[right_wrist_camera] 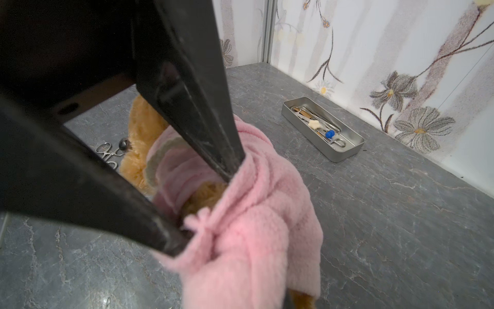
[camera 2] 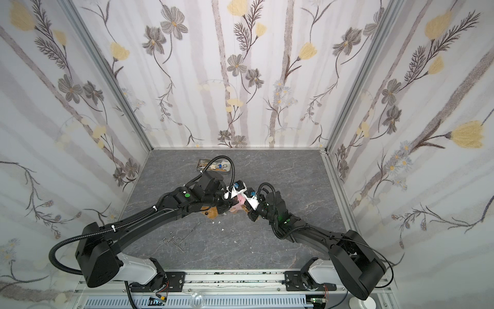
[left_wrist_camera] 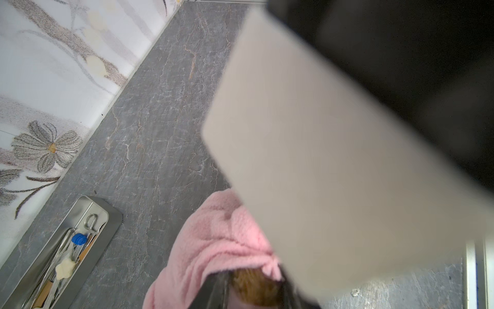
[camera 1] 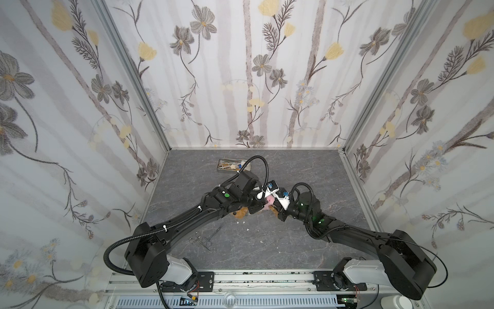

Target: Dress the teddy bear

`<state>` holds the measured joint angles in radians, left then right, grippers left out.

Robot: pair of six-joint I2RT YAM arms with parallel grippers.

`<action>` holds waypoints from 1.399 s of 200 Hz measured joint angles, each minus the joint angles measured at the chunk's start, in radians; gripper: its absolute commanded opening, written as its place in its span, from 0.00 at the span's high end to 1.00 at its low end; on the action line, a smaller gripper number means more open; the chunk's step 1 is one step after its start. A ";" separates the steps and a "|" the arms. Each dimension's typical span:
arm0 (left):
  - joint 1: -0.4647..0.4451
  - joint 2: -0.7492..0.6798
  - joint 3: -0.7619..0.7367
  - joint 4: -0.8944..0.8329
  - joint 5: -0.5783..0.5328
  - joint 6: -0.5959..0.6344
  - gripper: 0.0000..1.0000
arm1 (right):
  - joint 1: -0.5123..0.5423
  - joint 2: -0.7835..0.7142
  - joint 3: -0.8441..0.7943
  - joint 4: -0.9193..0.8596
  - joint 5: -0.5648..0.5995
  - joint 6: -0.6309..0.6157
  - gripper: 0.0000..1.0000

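Top views, and it's crowded at the middle of the bench. The left arm and the right arm reach in from the near corners and their ends meet there. Beneath them lies the teddy bear, golden fur poking out on the near-left side, and a pink garment is bunched over the rest of it. Both top views show this. A metal tray of small tools sits near the back edge, left of middle. Steel forceps lie loose toward the near edge, well apart from the tray.

Left wrist view: a blurred pale slab fills much of the frame, and what it is I can't tell. Low down is the left gripper, its dark fingers flanking a tuft of teddy bear fur. The pink garment is draped against them. Squeezing or let go? I can't tell. The metal tray lies off to one side by the wall.

Right wrist view: the left gripper reaches into the pink garment, both fingertips buried in its folds beside a small pink bow. Fur shows between them. More of the teddy bear sticks out past a pale-trimmed opening. The forceps peek through beside it.
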<state>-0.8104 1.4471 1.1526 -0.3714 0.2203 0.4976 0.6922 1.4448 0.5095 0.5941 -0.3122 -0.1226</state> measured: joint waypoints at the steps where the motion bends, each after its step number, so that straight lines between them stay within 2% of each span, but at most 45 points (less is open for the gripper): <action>1: 0.000 0.001 0.000 0.000 0.000 0.000 0.75 | 0.000 0.000 -0.001 0.000 0.000 0.003 1.00; 39: 0.000 0.035 0.016 0.017 -0.010 -0.010 1.00 | -0.002 0.000 -0.016 0.008 0.008 0.040 1.00; 76: 0.007 -0.028 -0.024 0.050 -0.008 -0.041 1.00 | -0.013 -0.008 -0.050 0.080 0.008 0.036 1.00; 141: 0.096 -0.222 -0.155 0.241 0.080 -0.222 1.00 | -0.021 -0.004 -0.072 0.214 0.034 0.090 1.00; 196: 0.168 -0.277 -0.208 0.322 0.134 -0.354 1.00 | -0.020 0.001 -0.082 0.272 0.062 0.114 1.00; 256: 0.192 -0.325 -0.325 0.503 0.117 -0.618 1.00 | -0.017 0.032 -0.087 0.316 0.084 0.118 1.00; 280: 0.160 -0.330 -0.354 0.561 0.090 -0.722 1.00 | -0.017 0.062 -0.081 0.322 0.087 0.118 1.00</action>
<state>-0.6502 1.1172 0.7982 0.1894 0.3103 -0.2241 0.6750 1.5066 0.4286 0.9157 -0.2253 -0.0048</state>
